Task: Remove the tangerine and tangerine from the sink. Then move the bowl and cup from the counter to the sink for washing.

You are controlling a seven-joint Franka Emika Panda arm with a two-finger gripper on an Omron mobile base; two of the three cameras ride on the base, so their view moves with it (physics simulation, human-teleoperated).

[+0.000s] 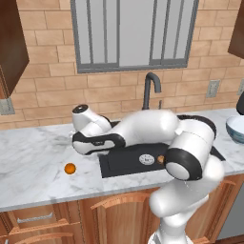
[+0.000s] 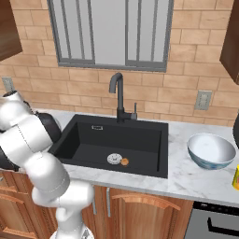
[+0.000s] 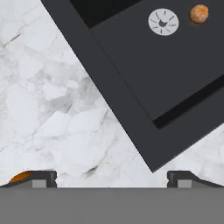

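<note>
The pincer (image 3: 112, 177) is spread wide and empty above the marble desk (image 3: 52, 109), beside the sink (image 3: 144, 78). The bright tangerine (image 1: 70, 168) is located on the desk left of the sink; the duller tangerine (image 2: 124, 162) is located beside the drain disc (image 2: 114, 158). The bowl (image 2: 211, 150) is positioned on the desk at right.

We're in a home kitchen here, rendered rather than real: a white marble counter (image 2: 196, 179) with grey veins runs over wooden cabinets (image 2: 140, 212), a black sink (image 2: 140, 128) sits sunk into it with a dark curved faucet (image 2: 117, 95) behind, and there's a tan brick wall (image 2: 196, 74), a grey-framed window (image 2: 109, 32) and a wall outlet (image 2: 203, 99).
</note>
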